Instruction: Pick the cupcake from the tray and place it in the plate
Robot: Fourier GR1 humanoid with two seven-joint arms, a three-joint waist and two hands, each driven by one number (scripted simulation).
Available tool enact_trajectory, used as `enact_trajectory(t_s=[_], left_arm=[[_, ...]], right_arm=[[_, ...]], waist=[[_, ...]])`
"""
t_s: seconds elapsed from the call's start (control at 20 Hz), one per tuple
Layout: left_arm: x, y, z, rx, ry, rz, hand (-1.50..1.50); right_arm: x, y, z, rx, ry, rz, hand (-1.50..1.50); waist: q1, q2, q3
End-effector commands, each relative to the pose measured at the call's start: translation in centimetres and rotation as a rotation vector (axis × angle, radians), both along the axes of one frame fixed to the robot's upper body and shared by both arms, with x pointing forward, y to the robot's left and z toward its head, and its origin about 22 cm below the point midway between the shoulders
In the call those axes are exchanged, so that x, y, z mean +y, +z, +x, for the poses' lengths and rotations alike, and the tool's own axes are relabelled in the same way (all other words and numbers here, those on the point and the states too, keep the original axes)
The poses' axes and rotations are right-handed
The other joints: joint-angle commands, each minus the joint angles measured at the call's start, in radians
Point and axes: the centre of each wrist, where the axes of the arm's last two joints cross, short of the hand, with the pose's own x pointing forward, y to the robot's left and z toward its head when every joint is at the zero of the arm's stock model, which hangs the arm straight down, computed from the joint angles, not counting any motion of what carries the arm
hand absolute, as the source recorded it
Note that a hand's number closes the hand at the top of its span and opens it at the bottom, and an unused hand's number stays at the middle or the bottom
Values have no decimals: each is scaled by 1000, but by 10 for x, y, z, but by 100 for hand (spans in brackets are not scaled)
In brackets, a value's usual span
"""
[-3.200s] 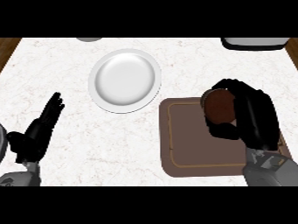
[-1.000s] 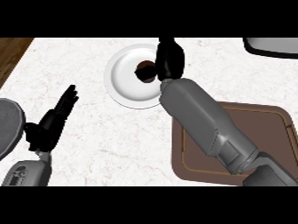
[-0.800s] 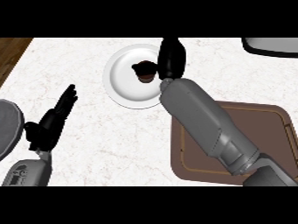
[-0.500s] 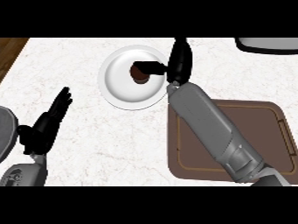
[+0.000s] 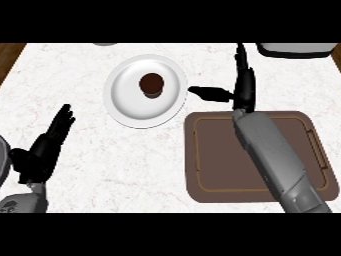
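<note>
One cupcake sits on the single white plate at eleven o'clock — no writing visible. Right hand spread, beside it, above one brown tray. Left hand rests open at eight o'clock.

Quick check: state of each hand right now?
Left hand: open, holding nothing, resting at the view's lower left.
Right hand: open, holding nothing.
</note>
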Motion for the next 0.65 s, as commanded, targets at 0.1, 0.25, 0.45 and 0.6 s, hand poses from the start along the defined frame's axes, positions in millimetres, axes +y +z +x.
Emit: enact_trajectory(t_s=[0.1,0.25,0.45,0.6], left_arm=[[9,-3,10,-16,12,2,0],[-17,2,-9,-2,6,-2,0],[-14,-5,-2,-4,-1,-1,0],[1,-4,-11,2,-4,2,0]], right_arm=[[-52,-30,-4,-4,96,-23,-150],[-65,-55,-16,-2,92,-53,-150],[-69,-62,-9,14,95,-69,-150],[-88,-71,-17,-25,69,-65,-150]], waist=[[-7,-1,-1],[-2,-3,0],[-1,-1,-1],[-3,-2,-1]])
